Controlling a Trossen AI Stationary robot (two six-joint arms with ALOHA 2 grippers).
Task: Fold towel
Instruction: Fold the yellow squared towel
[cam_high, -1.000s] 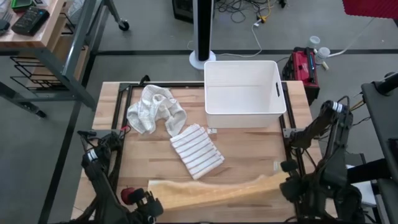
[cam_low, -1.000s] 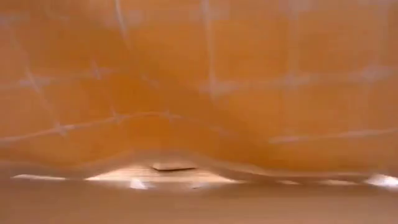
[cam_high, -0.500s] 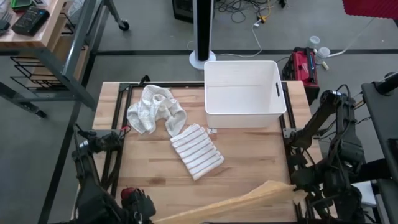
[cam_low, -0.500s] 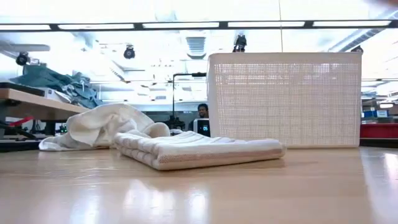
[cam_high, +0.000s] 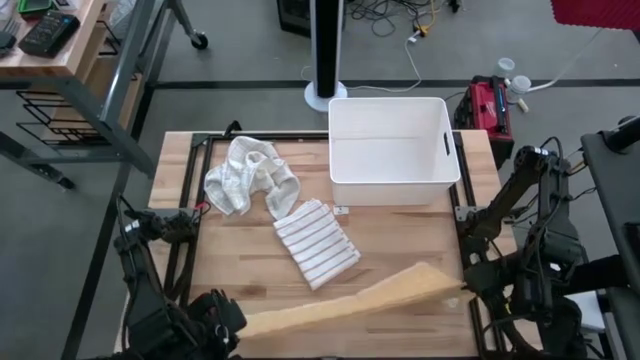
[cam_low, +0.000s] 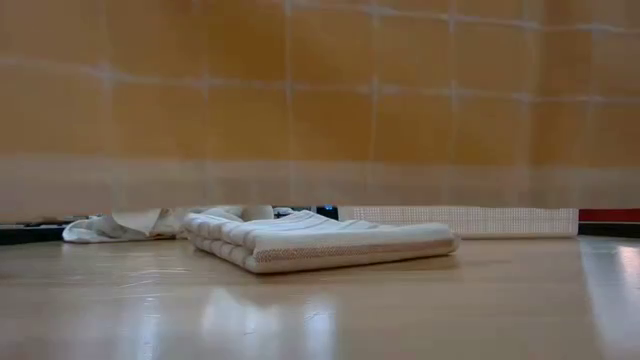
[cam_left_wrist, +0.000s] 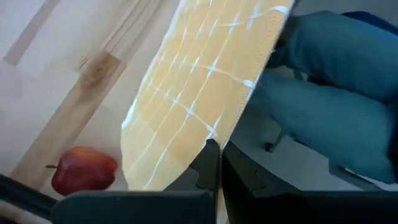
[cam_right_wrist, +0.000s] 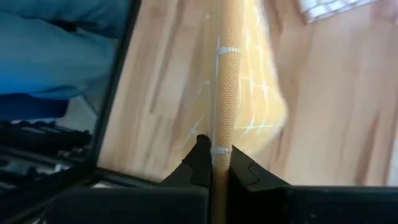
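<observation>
High view: yellow waffle towel (cam_high: 345, 300) stretched taut above the table's near edge, left gripper (cam_high: 222, 318) and right gripper (cam_high: 470, 288) each clamped on an end. Folded striped towel (cam_high: 316, 242) lies mid-table, crumpled white towel (cam_high: 248, 175) behind.

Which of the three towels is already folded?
The striped towel mid-table, a neat flat stack. The white towel lies crumpled behind it, and the yellow towel hangs stretched between the left gripper and right gripper.

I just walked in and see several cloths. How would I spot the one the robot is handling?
Start at the white bin on the wooden table. Nearer the arms, the orange towel hangs stretched between both grippers; the striped folded towel and crumpled white cloth lie on the table.
</observation>
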